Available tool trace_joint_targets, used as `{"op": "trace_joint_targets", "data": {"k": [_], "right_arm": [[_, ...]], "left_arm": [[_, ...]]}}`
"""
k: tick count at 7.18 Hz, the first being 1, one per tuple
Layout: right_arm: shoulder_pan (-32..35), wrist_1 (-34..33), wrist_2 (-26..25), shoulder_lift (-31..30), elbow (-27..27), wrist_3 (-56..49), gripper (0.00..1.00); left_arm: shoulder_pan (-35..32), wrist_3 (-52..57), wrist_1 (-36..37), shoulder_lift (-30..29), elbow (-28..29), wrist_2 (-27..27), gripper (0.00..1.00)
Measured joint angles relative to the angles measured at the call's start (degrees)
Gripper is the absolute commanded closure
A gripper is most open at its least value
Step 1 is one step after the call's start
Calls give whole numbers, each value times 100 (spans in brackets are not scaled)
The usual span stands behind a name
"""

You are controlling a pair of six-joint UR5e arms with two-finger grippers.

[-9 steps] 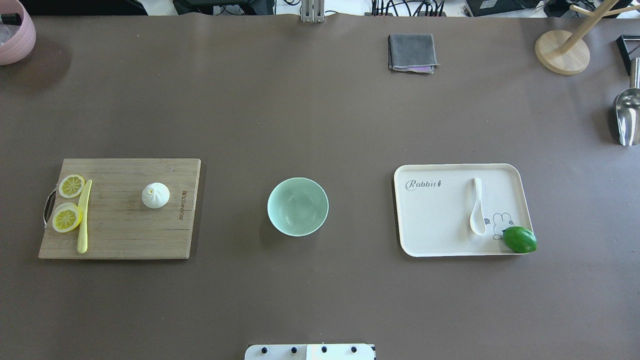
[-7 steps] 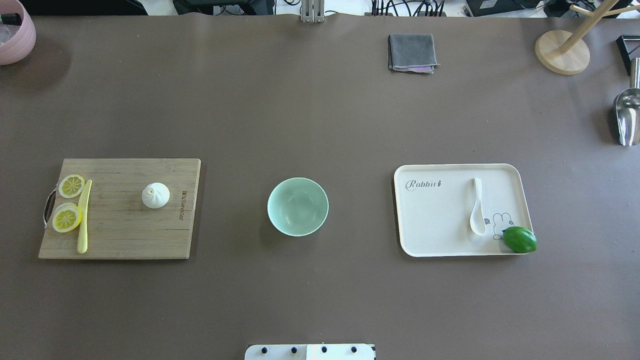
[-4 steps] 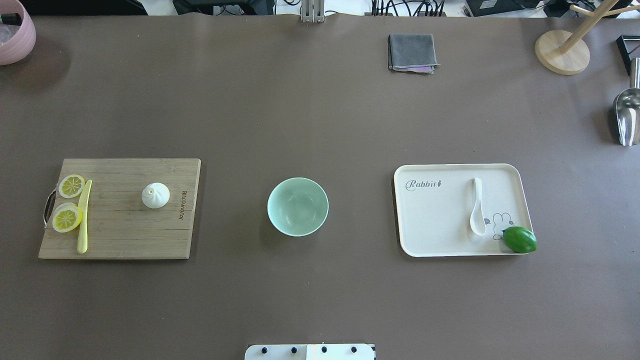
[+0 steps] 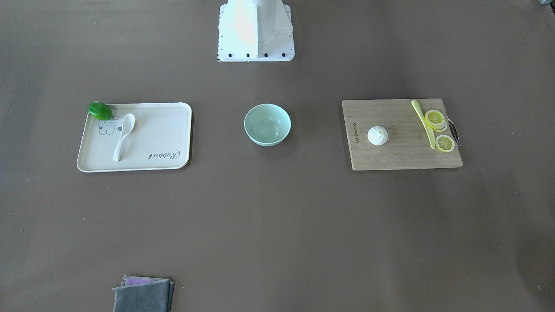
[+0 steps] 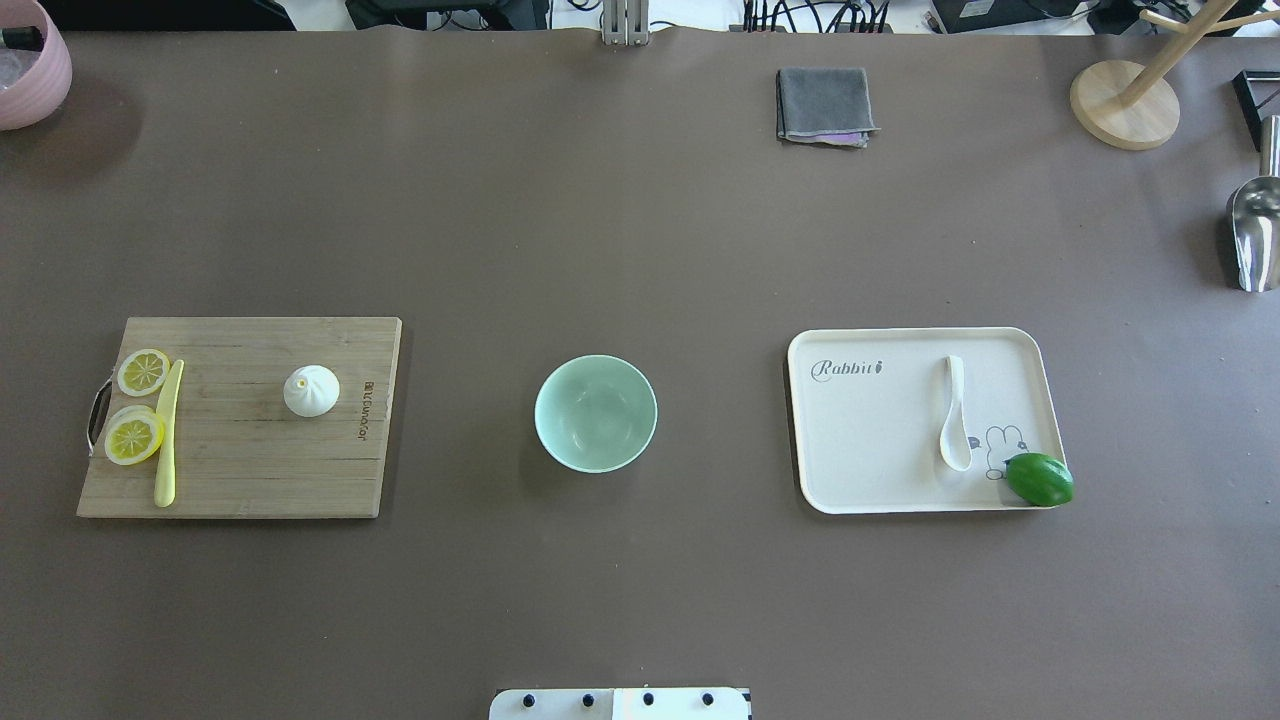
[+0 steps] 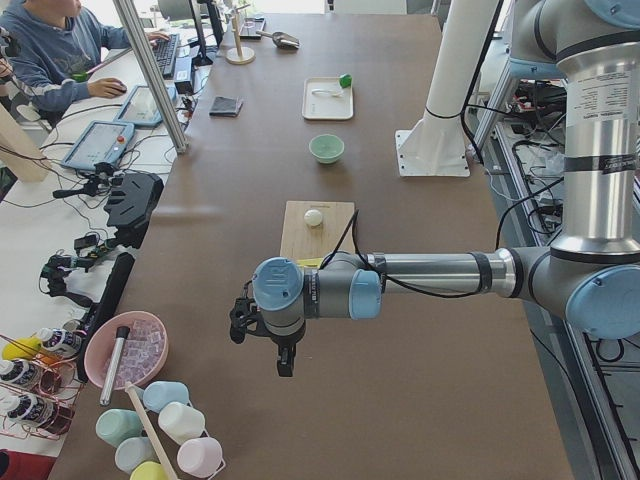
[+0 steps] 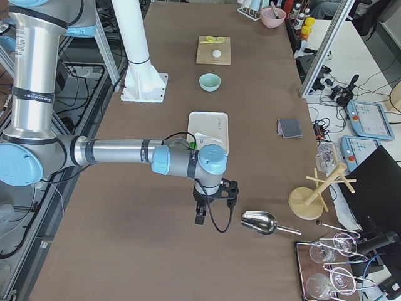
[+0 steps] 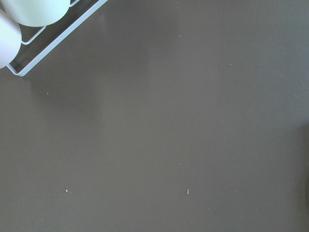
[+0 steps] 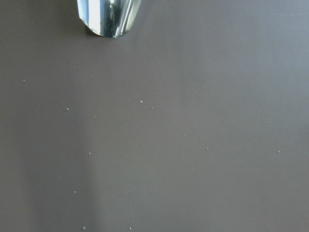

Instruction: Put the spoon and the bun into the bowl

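Note:
The mint-green bowl [image 5: 596, 413] stands empty at the table's middle. The white bun [image 5: 311, 390] sits on a wooden cutting board [image 5: 250, 470] to its left. The white spoon [image 5: 954, 420] lies on a cream tray [image 5: 870, 460] to its right, scoop toward me. Neither gripper shows in the overhead or front view. My left gripper [image 6: 285, 358] hangs over bare table far beyond the board's end in the exterior left view. My right gripper [image 7: 199, 216] hangs beyond the tray, near a metal scoop, in the exterior right view. I cannot tell whether either is open or shut.
A green lime [image 5: 1039, 479] rests at the tray's near right corner. Lemon slices [image 5: 135, 437] and a yellow-green utensil [image 5: 167, 435] lie on the board's left. A grey cloth [image 5: 824, 105], wooden stand [image 5: 1124, 104], metal scoop [image 5: 1252, 235] and pink bowl [image 5: 30, 65] line the table's far side and ends.

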Motion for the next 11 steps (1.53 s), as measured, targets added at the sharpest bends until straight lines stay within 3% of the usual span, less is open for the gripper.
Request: {"op": "trace_joint_targets", "data": {"k": [5,11], "right_arm": [[-419,5,-36,98,79,296,0],[-2004,51,240,498,711,2615,3]], "left_arm": [[172,-515,23,21,-229,-35,2],[1358,-2241,-51,-85,-808,-31,2]]}}
